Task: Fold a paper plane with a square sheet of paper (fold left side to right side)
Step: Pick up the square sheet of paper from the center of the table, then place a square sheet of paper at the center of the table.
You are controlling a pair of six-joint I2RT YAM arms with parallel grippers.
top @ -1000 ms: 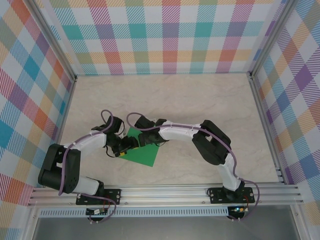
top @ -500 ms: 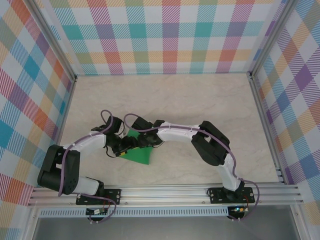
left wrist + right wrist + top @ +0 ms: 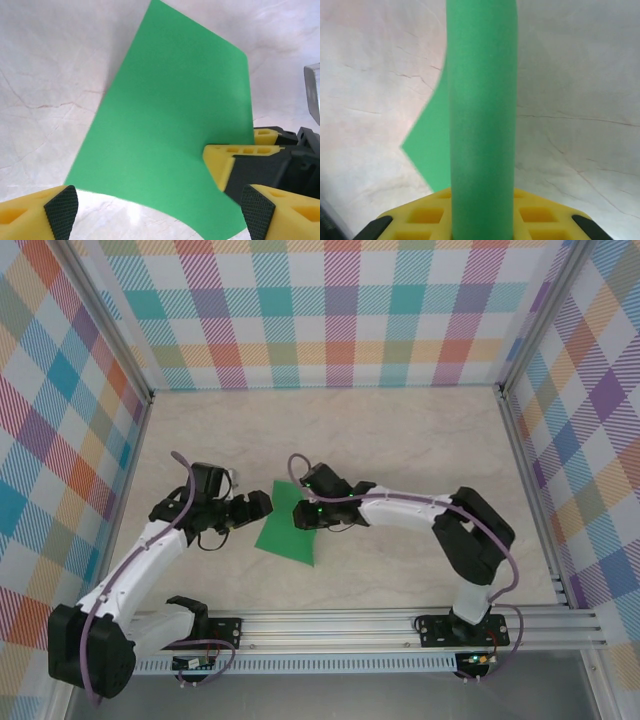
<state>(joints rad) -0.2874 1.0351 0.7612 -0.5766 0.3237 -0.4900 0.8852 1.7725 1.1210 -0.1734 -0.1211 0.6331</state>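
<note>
The square sheet of paper point(image 3: 285, 532) is plain bright green and lies at the table's middle, its right side raised and bowed. My right gripper point(image 3: 303, 514) is shut on that raised edge. In the right wrist view the sheet point(image 3: 481, 110) runs up between the yellow fingers point(image 3: 420, 220) of my right gripper point(image 3: 482, 222). My left gripper point(image 3: 262, 505) hangs open just left of the sheet, apart from it. In the left wrist view its pads point(image 3: 62, 212) frame the sheet point(image 3: 170, 115), and the right gripper's yellow finger point(image 3: 220, 160) pinches the far edge. The paper plane is out of view.
Plaid walls point(image 3: 330, 310) enclose the marble-look table point(image 3: 400, 440) on three sides. An aluminium rail point(image 3: 330, 625) runs along the near edge by the arm bases. Bare table lies behind and to the right of the sheet.
The left gripper opened wider and rose. The right gripper closed on the sheet's right edge and lifted it, shifting right.
</note>
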